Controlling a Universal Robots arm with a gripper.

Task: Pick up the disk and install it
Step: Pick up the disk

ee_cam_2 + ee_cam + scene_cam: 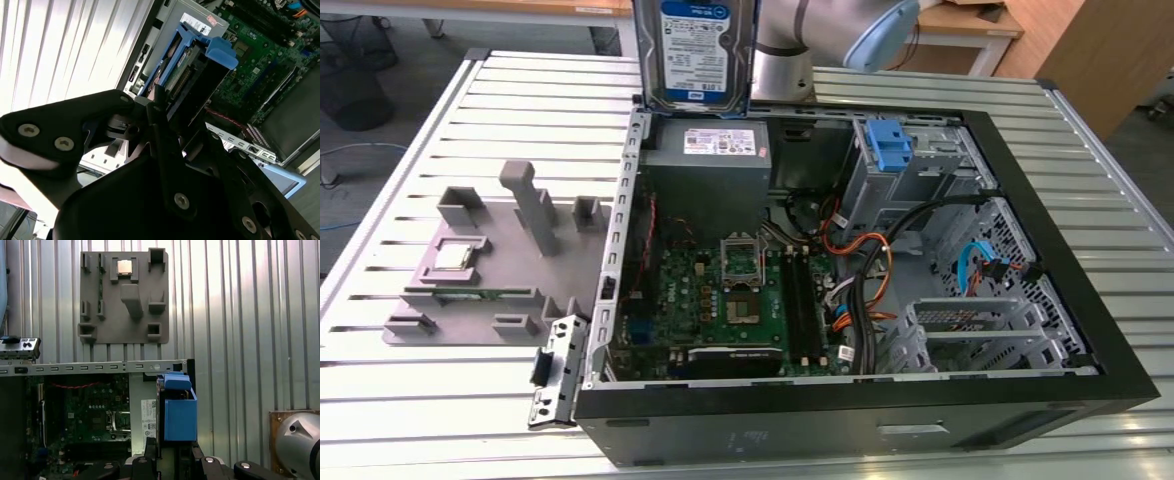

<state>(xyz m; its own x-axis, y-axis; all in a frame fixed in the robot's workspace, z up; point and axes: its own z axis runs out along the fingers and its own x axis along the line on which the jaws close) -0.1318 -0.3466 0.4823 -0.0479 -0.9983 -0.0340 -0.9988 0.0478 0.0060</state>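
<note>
Disk (pixel 698 50) is up off the bench (pixel 400 400) and clamped tight in my jaws, hanging upright with its label showing. So the pick is done. The install isn't: the disk is outside the case (pixel 854 415), in no bay. Straight below my jaws sits the power supply (pixel 707 148). The drive cage (pixel 941 165) with the blue bracket (pixel 887 148) is off to one side of it. There's open air around the disk up here. Lower down, cables (pixel 881 250) crowd in by the cage and the room looks tight.
</note>
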